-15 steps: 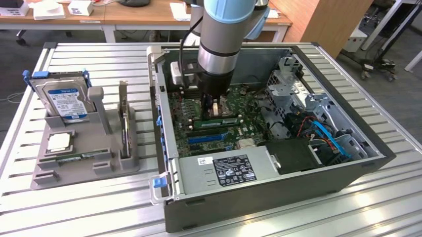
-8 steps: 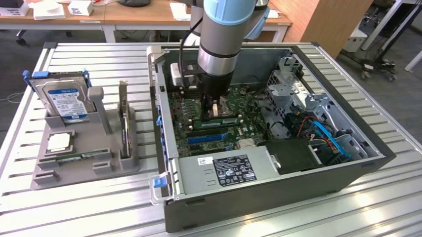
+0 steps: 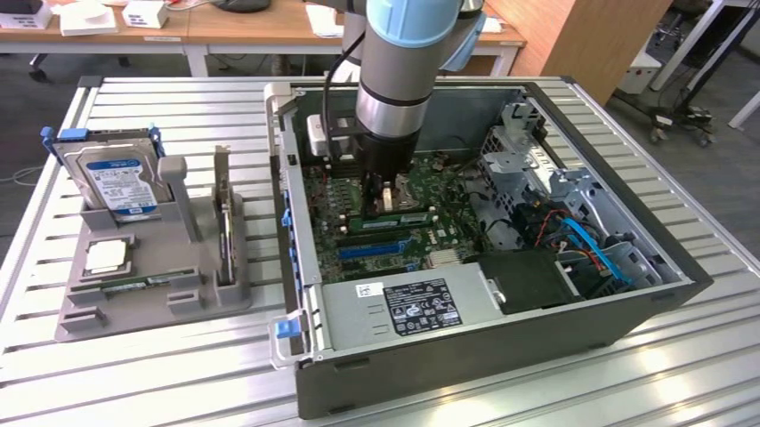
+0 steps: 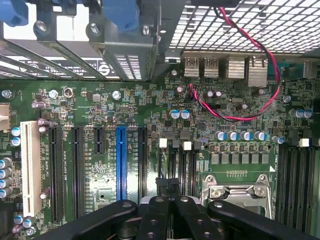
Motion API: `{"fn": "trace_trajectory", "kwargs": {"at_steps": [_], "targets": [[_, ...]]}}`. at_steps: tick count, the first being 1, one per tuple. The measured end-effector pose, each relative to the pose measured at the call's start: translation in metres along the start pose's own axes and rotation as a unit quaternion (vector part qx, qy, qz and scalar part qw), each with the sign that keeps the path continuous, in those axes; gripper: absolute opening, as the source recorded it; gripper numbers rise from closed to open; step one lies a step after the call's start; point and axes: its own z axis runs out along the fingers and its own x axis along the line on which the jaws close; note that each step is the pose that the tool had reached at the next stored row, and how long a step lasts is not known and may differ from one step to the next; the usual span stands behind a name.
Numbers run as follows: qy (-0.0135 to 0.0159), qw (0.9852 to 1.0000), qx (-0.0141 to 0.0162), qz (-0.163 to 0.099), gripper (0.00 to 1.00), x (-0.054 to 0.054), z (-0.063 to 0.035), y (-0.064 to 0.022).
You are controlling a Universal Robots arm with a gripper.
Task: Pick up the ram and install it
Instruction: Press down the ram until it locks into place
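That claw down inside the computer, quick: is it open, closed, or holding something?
Gripper: jaws closed, down over the motherboard inside the computer case. Whether anything is pinched between them cannot be told.

Bright, even overhead room light in the exterior view. My arm (image 3: 410, 53) catches a soft sheen down its grey-blue shell. The table (image 3: 155, 374) slats glare near-white toward the exterior view's right front corner. Inside the case (image 3: 475, 356) it is dimmer; my arm throws a shadow over the motherboard (image 3: 392, 222) below it. Background desks go slightly soft. Wrist view: board well lit and mostly sharp, solder points and capacitors glinting. The perforated wall (image 4: 240, 25) blows out white with light coming through. My fingers (image 4: 155, 220) are dark, close and slightly blurred. Straight slots bow a little near the frame edges.
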Motion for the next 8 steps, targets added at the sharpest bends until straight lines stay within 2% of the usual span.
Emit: {"fn": "trace_trajectory", "kwargs": {"at_steps": [8], "targets": [[-0.0001, 1.0000, 0.0000, 0.000, 0.09, 0.0001, 0.0009, 0.0000]]}}
